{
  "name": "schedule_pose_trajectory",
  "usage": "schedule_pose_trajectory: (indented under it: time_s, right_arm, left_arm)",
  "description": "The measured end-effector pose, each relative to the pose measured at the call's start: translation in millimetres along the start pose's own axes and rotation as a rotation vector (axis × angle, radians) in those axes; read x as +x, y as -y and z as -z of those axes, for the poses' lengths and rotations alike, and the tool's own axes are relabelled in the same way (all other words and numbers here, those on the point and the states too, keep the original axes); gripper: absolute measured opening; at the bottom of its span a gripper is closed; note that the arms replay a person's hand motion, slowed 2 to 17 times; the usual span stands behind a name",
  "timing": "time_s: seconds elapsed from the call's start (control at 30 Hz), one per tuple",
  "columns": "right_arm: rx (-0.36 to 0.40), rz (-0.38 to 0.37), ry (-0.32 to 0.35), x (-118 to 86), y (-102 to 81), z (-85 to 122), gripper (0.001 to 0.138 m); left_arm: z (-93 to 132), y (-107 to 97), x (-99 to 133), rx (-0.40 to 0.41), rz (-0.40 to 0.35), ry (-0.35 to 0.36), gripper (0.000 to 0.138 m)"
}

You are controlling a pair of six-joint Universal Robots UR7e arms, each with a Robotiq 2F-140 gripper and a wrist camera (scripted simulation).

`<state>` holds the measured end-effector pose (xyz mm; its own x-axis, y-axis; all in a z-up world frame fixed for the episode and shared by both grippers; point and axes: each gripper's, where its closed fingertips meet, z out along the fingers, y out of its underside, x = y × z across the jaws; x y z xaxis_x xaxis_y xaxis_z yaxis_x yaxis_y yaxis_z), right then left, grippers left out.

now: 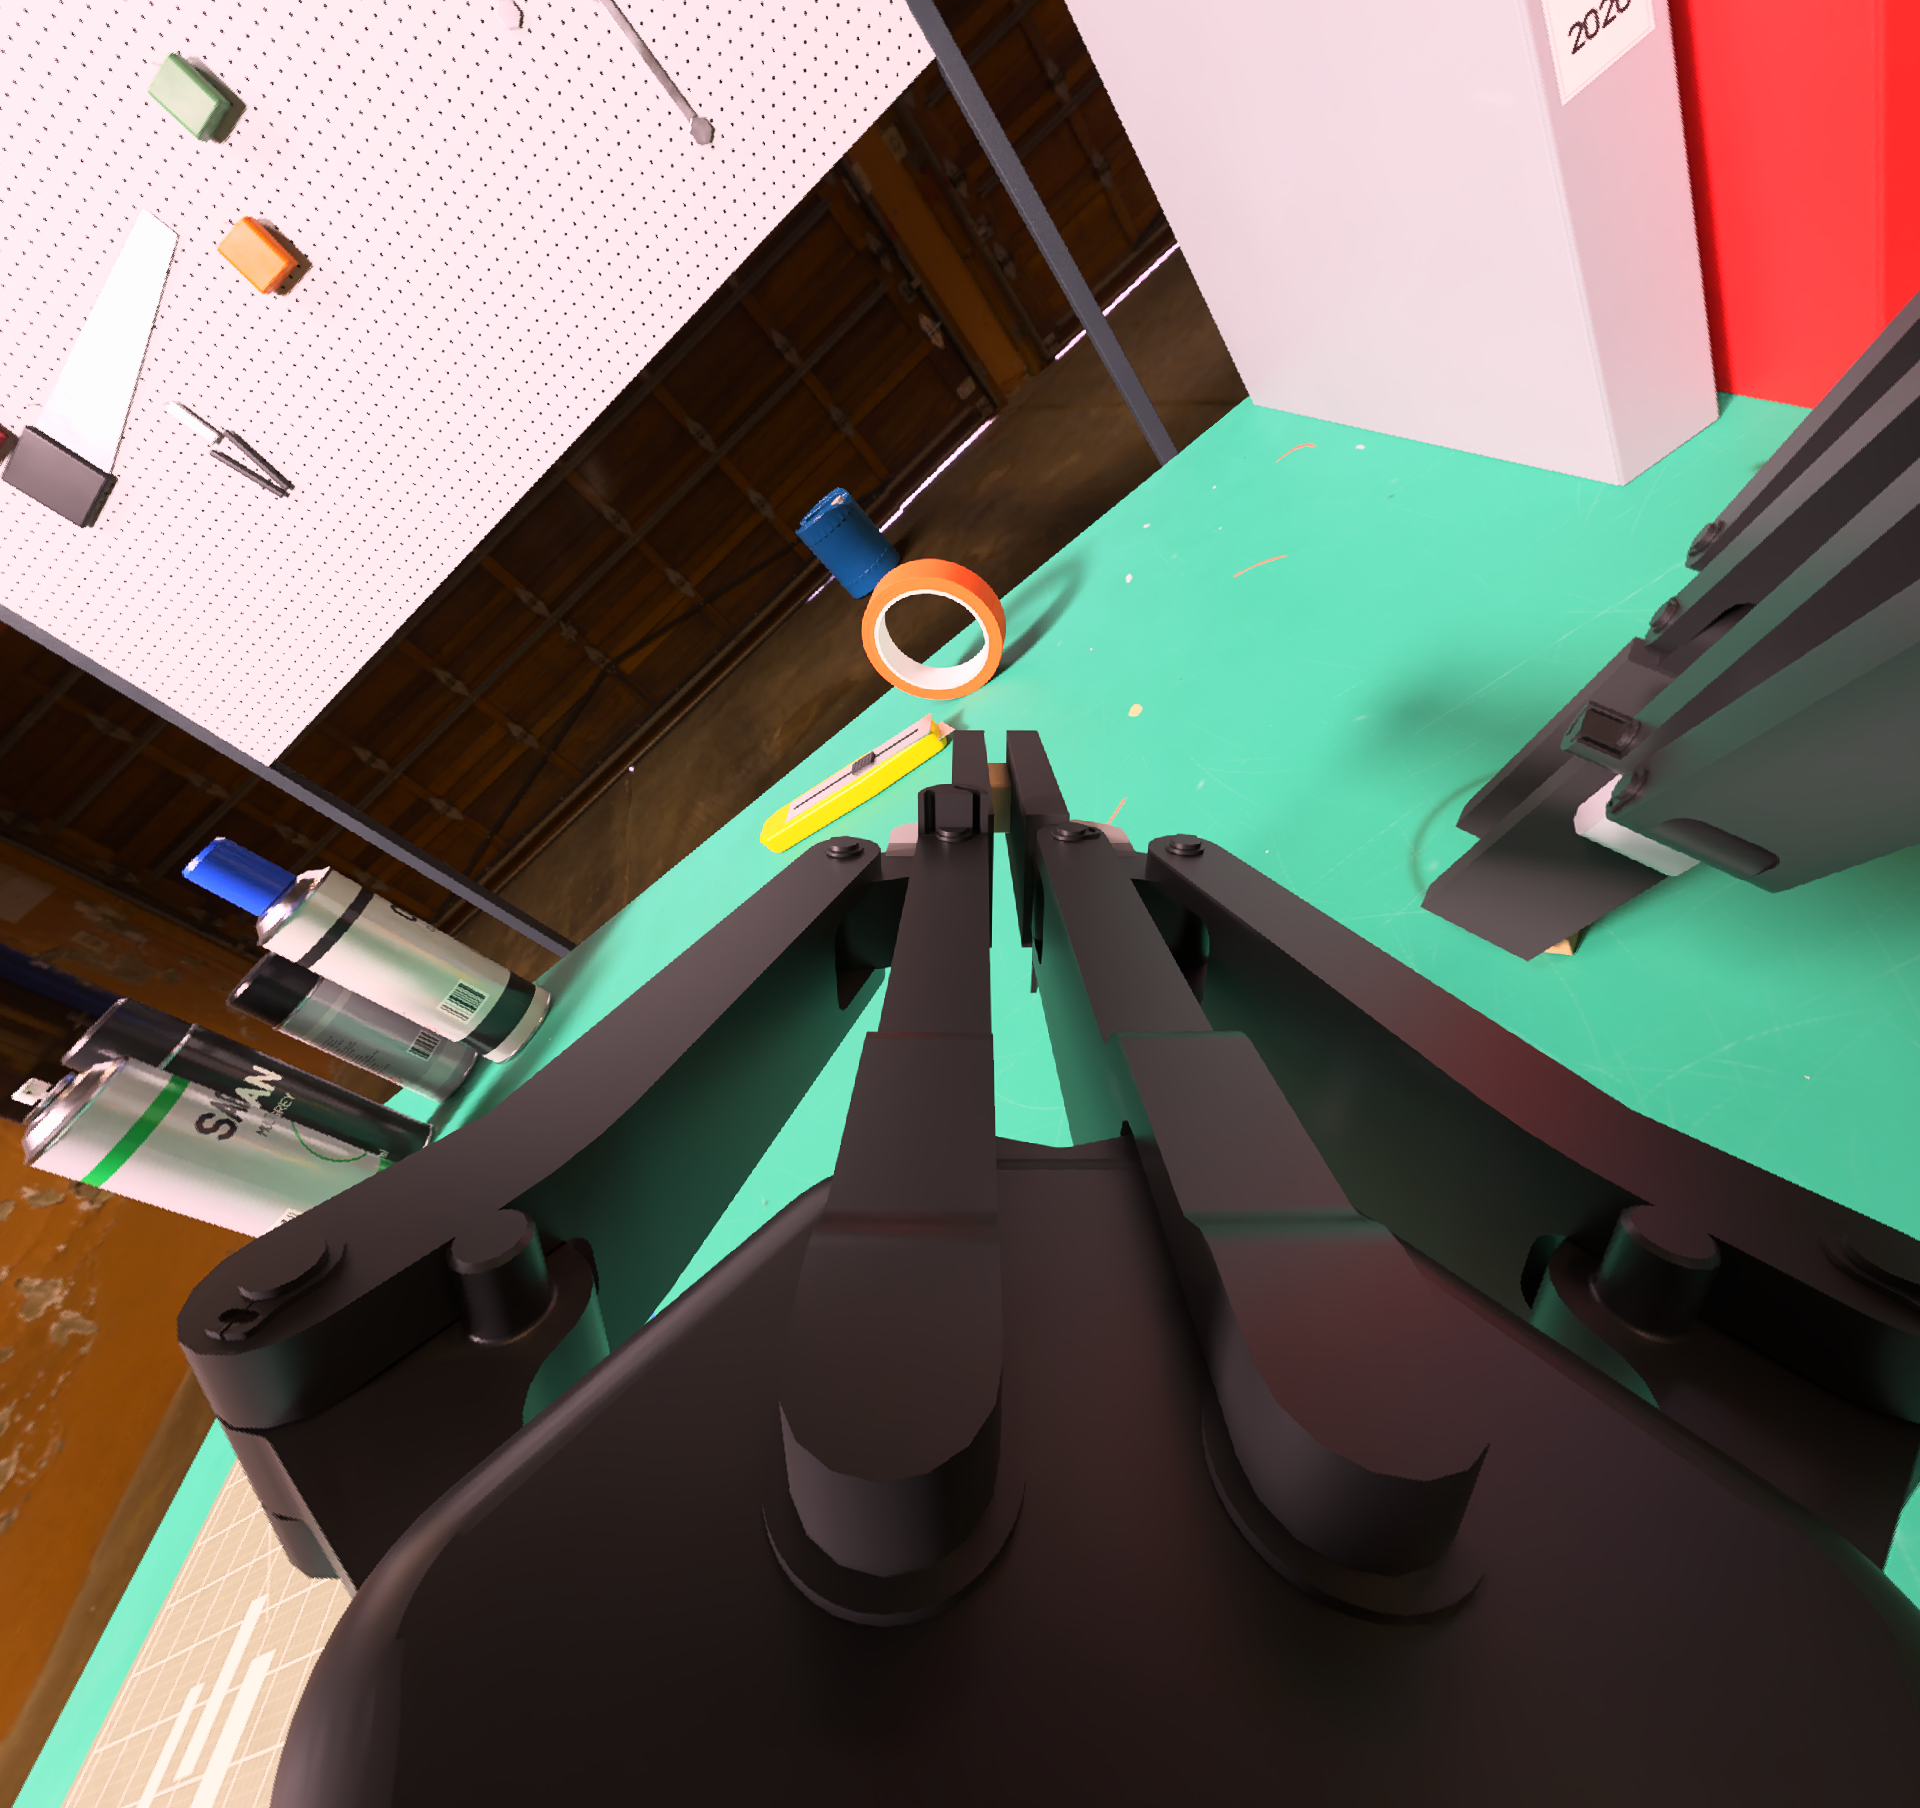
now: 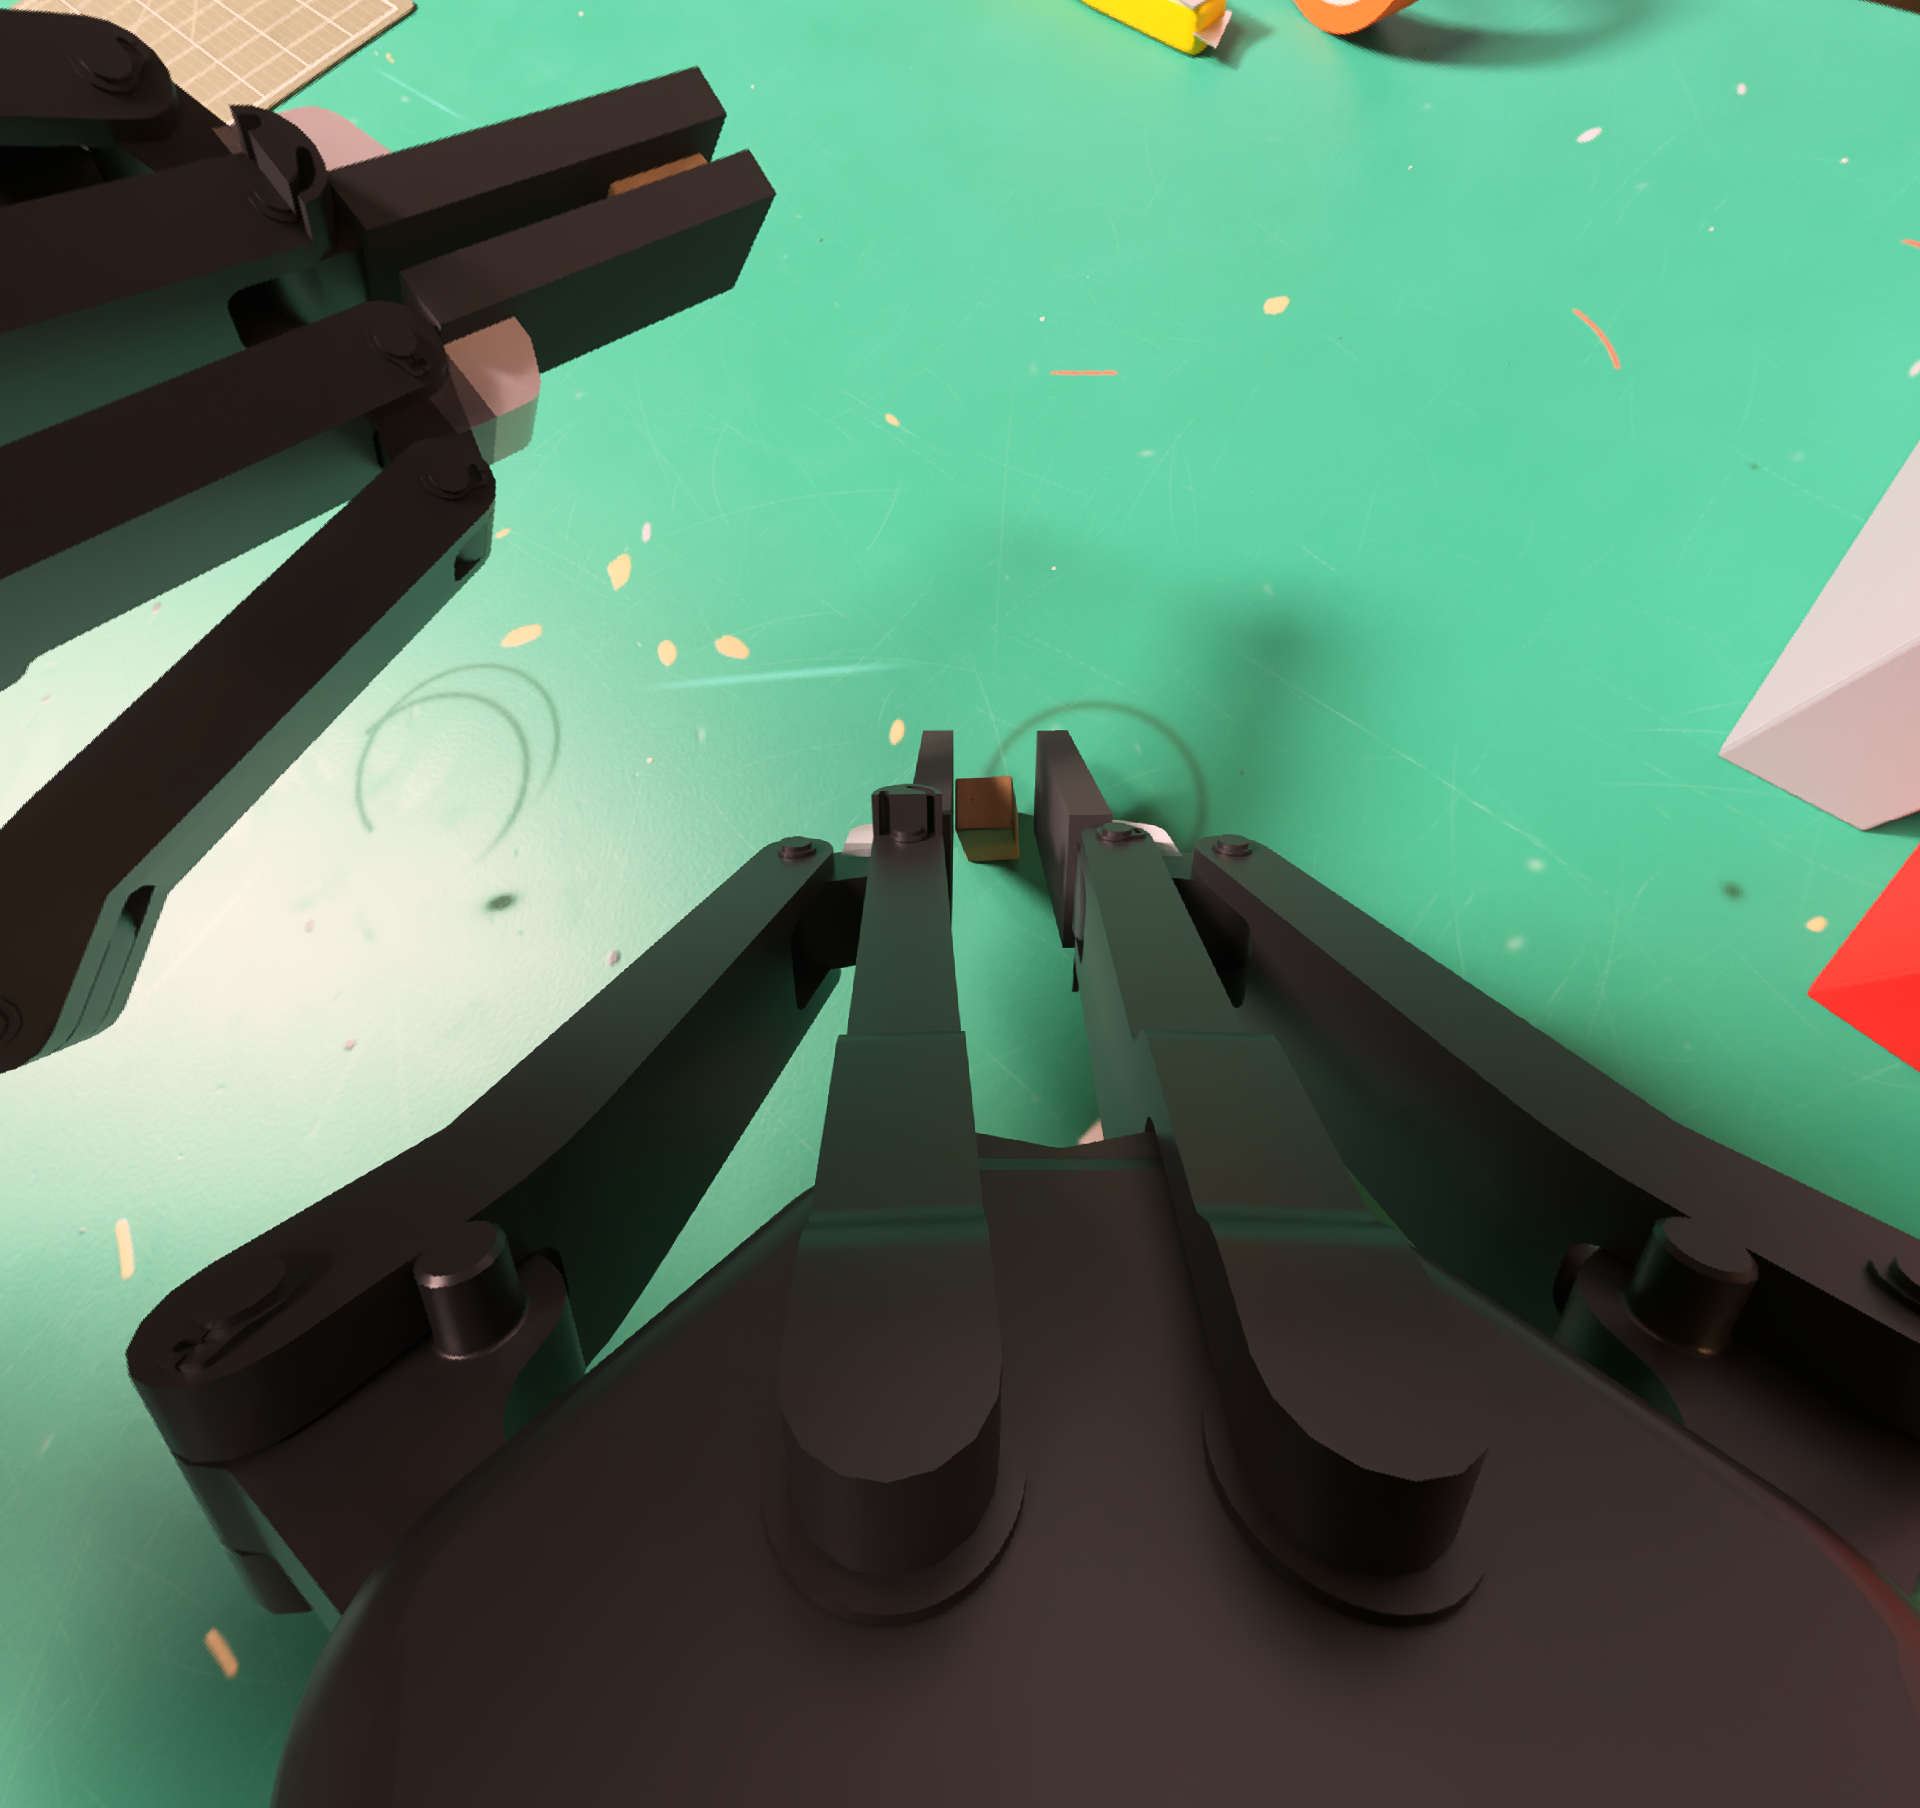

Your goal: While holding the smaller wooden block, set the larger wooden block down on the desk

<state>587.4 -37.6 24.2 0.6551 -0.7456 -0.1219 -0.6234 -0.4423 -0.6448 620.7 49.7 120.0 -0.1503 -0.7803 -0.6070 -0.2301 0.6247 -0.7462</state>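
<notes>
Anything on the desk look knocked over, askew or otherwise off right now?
The orange tape roll stands on edge near the desk's far edge, free to roll. The larger wooden block touches only one finger of the right gripper, a gap beside it.

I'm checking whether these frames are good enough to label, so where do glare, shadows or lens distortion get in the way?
Right wrist view: a washed-out bright patch whitens the green desk at lower left, and a soft dark shadow lies beyond the right gripper, whose wooden block stays sharp. Left wrist view: wide-angle stretch tilts the pegboard and binders; the left gripper hides most of its block.
</notes>
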Motion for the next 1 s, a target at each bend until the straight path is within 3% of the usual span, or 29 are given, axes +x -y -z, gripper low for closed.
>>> schedule_pose_trajectory:
  time_s: [0.37,0.8,1.0]
  right_arm:
    - [0.010,0.037,0.025,-4.1,1.3,2.9,0.022]
    - [0.093,0.197,0.042,-9.1,18.0,6.6,0.019]
    - [0.099,0.218,0.046,-8.8,19.9,-1.6,0.020]
  left_arm:
    - [0.3,0.6,0.2,0.002,-0.006,0.000,0.006]
    - [-0.1,0.9,0.5,0.003,-0.006,0.000,0.006]
    - [0.2,2.1,1.2,0.004,-0.011,0.000,0.006]
